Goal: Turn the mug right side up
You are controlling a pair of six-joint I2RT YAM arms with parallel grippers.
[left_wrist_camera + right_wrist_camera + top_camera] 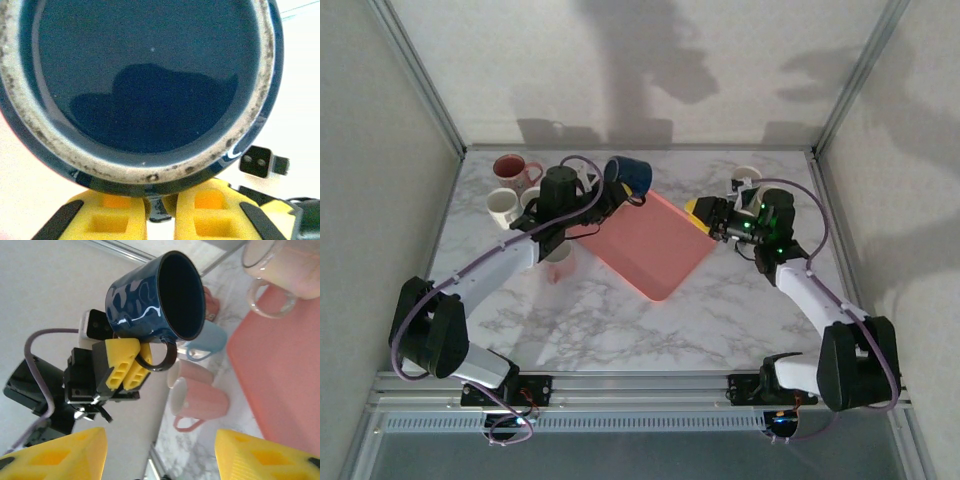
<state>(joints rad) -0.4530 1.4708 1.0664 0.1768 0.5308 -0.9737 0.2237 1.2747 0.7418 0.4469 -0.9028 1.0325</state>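
The dark blue mug (155, 297) hangs in the air over the far corner of the pink tray (660, 260). It is pinched only by its handle in the left tool (127, 367), which is clamped tight. That thin hold could let the cup swing or slip when it's turned, and it would drop onto the tray. The mug lies sideways, its axis near level, mouth facing the right tool (700, 216), whose jaws stand apart and empty by the tray's right edge.

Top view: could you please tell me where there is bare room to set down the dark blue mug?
Free: the pink rectangular tray, and the marble tabletop between tray and near edge. Crowded: the far left corner, with the red ceramic mug and white mugs.
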